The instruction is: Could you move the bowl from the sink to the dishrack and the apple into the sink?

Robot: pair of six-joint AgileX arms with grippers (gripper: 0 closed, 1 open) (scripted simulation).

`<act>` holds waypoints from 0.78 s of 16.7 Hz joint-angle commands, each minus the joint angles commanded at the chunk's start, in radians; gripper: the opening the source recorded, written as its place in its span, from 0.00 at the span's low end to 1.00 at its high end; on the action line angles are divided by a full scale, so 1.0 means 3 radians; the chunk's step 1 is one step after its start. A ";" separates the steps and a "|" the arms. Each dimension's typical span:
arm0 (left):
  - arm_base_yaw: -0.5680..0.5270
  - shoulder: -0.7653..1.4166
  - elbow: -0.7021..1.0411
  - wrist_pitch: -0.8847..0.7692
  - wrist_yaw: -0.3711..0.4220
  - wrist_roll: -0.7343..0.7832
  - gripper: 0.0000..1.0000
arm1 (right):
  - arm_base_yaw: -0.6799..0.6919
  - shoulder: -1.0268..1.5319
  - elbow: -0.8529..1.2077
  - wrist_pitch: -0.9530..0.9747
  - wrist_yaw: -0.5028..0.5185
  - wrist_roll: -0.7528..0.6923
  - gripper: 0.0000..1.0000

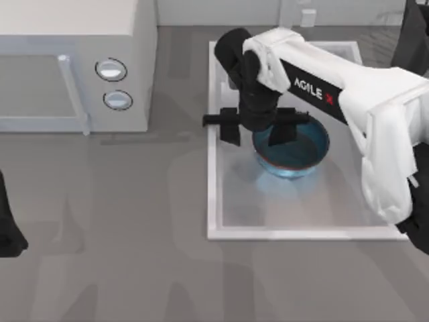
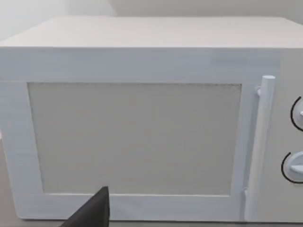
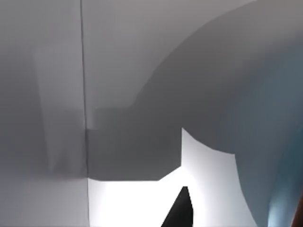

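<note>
Reaching into the sink [image 1: 218, 201], the right gripper [image 1: 258, 134] hangs low with its fingers spread wide at the left rim of the bowl [image 1: 298, 157], which sits on the basin floor just beside and partly beneath it. Farther off stands the microwave [image 1: 74, 67]; the left arm is parked at the table's left edge.

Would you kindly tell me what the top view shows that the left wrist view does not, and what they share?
Top view alone: the sink, the blue bowl inside it, and the right hand at the bowl's left rim. The left arm sits parked at the table's left edge.
Left wrist view alone: the microwave's door window seen front-on.
Both: the microwave, its handle and knobs.
</note>
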 joint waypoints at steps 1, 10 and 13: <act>0.0000 0.0000 0.0000 0.0000 0.0000 0.0000 1.00 | 0.0000 0.0000 0.0000 0.0000 0.0000 0.0000 0.40; 0.0000 0.0000 0.0000 0.0000 0.0000 0.0000 1.00 | 0.0000 0.0000 0.0000 0.0000 0.0000 0.0000 0.00; 0.0000 0.0000 0.0000 0.0000 0.0000 0.0000 1.00 | 0.0000 0.0000 0.0000 0.0000 0.0000 0.0000 0.00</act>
